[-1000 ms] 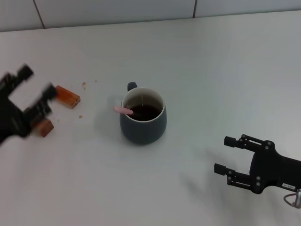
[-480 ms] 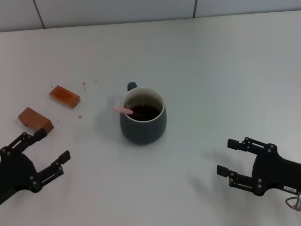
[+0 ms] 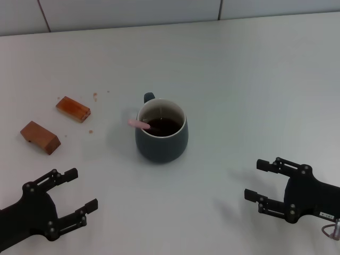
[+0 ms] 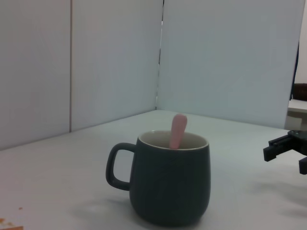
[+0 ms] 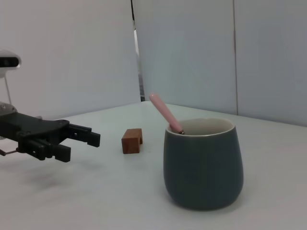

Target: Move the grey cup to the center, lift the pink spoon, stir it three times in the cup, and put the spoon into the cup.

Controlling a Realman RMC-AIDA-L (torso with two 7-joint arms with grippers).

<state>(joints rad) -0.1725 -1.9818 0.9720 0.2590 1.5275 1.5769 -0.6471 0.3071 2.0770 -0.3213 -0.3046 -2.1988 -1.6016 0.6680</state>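
Grey cup (image 3: 161, 134) stands upright near the middle of the white surface (image 3: 255, 95), its small loop handle turned toward the far side and dark brown liquid inside. Pink spoon (image 3: 139, 124) rests in the cup, bowl end sunk in the liquid, its pale pink handle leaning out over the rim on the robot's left side; in the right wrist view the handle (image 5: 165, 113) slants up above the rim. Left pincer (image 3: 70, 198) hovers low over the near left part of the surface, well apart from the cup, fingers spread and holding nothing. Right pincer (image 3: 261, 179) sits at the near right, also well apart from the cup, fingers spread and empty. Two brown wooden blocks (image 3: 73, 108) (image 3: 39, 137) lie on the surface to the left of the cup, with a few small crumbs (image 3: 95, 96) near them
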